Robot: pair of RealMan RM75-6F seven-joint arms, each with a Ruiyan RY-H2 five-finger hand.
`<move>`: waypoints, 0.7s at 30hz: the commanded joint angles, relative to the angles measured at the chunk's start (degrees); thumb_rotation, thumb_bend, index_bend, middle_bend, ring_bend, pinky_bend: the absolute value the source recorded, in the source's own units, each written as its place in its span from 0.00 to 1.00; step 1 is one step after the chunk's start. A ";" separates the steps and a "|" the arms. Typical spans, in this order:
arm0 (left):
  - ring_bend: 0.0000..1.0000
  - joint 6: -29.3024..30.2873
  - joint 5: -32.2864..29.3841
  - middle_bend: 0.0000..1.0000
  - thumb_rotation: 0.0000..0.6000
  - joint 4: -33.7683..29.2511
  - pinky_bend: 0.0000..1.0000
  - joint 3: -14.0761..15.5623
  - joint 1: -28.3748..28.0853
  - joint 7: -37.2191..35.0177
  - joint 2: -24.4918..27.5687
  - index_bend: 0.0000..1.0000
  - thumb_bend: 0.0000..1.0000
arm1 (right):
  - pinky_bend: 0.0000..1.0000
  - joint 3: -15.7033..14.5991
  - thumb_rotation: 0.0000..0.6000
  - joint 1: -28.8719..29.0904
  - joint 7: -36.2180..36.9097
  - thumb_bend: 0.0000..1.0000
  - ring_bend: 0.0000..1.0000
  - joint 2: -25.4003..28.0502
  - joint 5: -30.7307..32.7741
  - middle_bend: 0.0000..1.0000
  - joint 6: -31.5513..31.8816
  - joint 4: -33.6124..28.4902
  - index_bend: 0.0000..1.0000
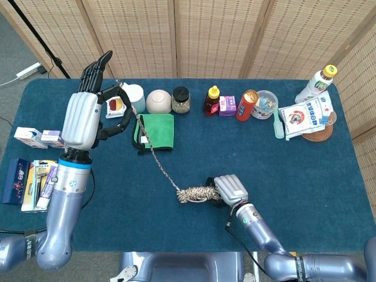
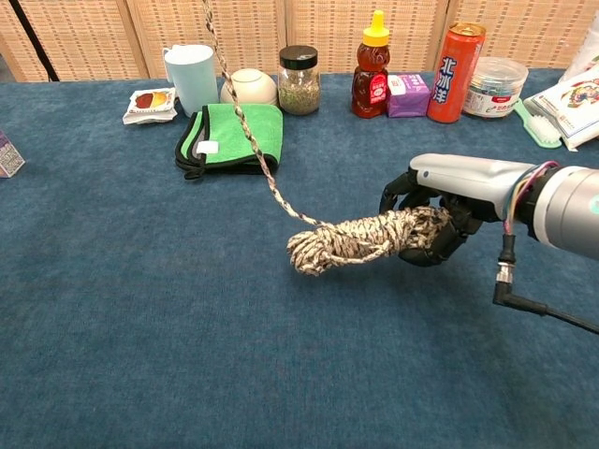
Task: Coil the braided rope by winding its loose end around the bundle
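The braided rope bundle (image 1: 197,194) (image 2: 356,240), a speckled beige coil, is gripped at one end by my right hand (image 1: 229,188) (image 2: 447,210) and held above the blue table. Its free end points left. The loose strand (image 1: 154,153) (image 2: 251,140) runs taut up and left from the bundle, over the green cloth, to my left hand (image 1: 91,114). That hand is raised high at the back left and pinches the strand between thumb and a finger, the other fingers pointing up. In the chest view the left hand is out of frame.
Along the back stand a green cloth (image 1: 155,130), white mug (image 1: 134,97), bowl (image 1: 158,101), jar (image 1: 181,99), honey bottle (image 1: 212,100), purple box (image 1: 227,106), orange can (image 1: 247,104) and tub (image 1: 266,104). Boxes (image 1: 32,138) lie at the left edge, packets (image 1: 305,117) at the right.
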 commanded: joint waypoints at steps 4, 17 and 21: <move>0.00 0.23 -0.95 0.00 1.00 7.65 0.00 1.32 -4.84 1.89 -5.50 0.65 0.41 | 0.64 -0.94 1.00 -0.18 6.67 0.97 0.43 3.46 -4.46 0.58 -5.41 -2.33 0.68; 0.00 0.44 1.57 0.00 1.00 23.01 0.00 7.23 -7.99 -0.24 -15.54 0.66 0.41 | 0.64 1.17 1.00 -1.49 24.92 0.97 0.43 12.25 -11.52 0.58 -14.27 -10.35 0.68; 0.00 -0.06 2.30 0.00 1.00 26.24 0.00 9.29 -7.60 -1.05 -17.30 0.66 0.41 | 0.64 2.90 1.00 -1.71 30.48 0.97 0.43 14.20 -10.63 0.58 -15.82 -12.82 0.68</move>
